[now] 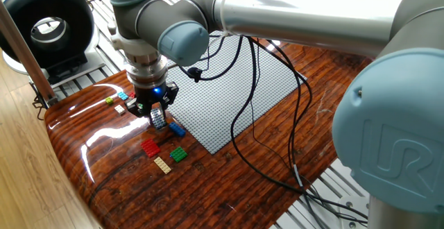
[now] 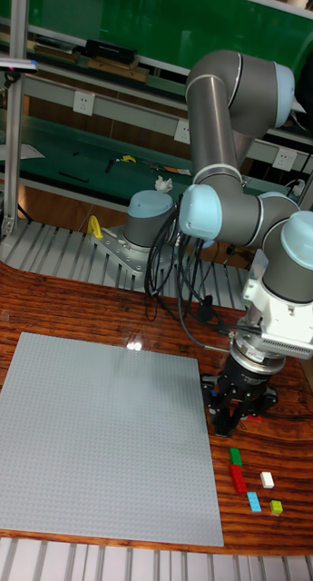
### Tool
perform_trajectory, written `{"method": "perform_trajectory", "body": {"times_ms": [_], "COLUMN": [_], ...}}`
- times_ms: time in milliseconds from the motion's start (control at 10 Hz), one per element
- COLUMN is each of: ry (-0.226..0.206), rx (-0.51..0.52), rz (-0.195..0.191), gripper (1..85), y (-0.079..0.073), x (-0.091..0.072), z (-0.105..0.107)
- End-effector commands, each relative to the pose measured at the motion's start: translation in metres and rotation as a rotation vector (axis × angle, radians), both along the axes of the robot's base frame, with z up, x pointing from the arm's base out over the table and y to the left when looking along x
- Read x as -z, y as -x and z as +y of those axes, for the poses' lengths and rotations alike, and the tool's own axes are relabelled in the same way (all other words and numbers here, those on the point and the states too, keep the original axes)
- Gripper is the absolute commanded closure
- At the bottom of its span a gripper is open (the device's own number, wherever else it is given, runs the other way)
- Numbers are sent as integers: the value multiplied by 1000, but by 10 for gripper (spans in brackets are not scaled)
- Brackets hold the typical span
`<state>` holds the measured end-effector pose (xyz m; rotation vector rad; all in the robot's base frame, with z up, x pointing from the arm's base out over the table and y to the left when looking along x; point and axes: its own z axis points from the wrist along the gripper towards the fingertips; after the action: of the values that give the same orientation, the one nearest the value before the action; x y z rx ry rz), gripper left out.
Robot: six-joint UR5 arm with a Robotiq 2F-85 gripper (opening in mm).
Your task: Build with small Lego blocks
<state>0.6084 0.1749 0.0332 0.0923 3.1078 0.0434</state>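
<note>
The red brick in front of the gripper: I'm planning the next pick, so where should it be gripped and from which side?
Probably from straight above, closing across its two long side faces. The red brick lies flat, studs up, on the wooden table, so only its sides offer grip. The tan brick and green brick sit close but apart, leaving room for the gripper.

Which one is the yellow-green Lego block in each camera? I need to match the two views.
Fixed view: yellow-green block sits at the far left of the table, outermost of the small cluster left of the arm's wrist.
Tall fixed view: it lies at lower right, near the table's front edge.
Shared landmark: grey baseplate; the block lies off it.
</note>
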Motion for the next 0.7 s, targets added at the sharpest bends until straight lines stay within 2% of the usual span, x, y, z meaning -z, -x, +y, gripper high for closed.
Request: {"method": "perform_trajectory", "body": {"times_ms": [0,200,300,400,600], "ry": [-9,-20,2,27,16], "rx": [-41,-3,22,46,66], "rz": [-10,-10,-17,-5,7], "gripper": [847,847,847,847,847], "y": [3,8,6,9,12], "x": [11,13,13,13,13], "z": [-13,17,11,4,7]}}
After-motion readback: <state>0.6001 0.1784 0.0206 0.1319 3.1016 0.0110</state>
